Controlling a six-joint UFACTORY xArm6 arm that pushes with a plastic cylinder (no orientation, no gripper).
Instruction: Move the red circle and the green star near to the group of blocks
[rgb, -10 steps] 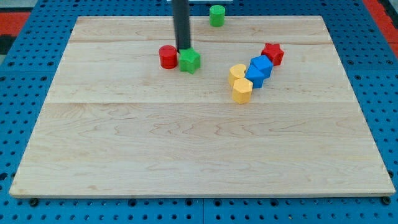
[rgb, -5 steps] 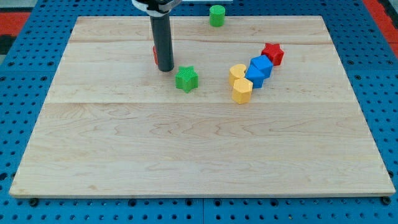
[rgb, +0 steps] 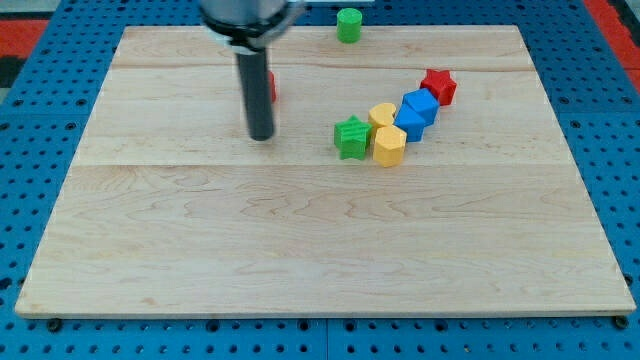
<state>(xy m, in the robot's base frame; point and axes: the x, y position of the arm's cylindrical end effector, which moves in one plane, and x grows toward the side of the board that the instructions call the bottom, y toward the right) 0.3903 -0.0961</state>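
Observation:
My tip (rgb: 261, 136) rests on the board left of centre, well left of the green star (rgb: 352, 137). The green star sits against the left side of the group: two yellow blocks (rgb: 388, 145) (rgb: 381, 116), two blue blocks (rgb: 409, 124) (rgb: 422, 104) and a red star (rgb: 438, 87). The red circle (rgb: 271, 87) is mostly hidden behind the rod; only a red sliver shows at the rod's right edge, above my tip.
A green cylinder (rgb: 348, 24) stands at the view's top edge of the wooden board (rgb: 300, 250). Blue pegboard surrounds the board on all sides.
The green star has moved right, from beside the red circle to the left side of the group. My tip has moved left and down the view, now in front of the red circle.

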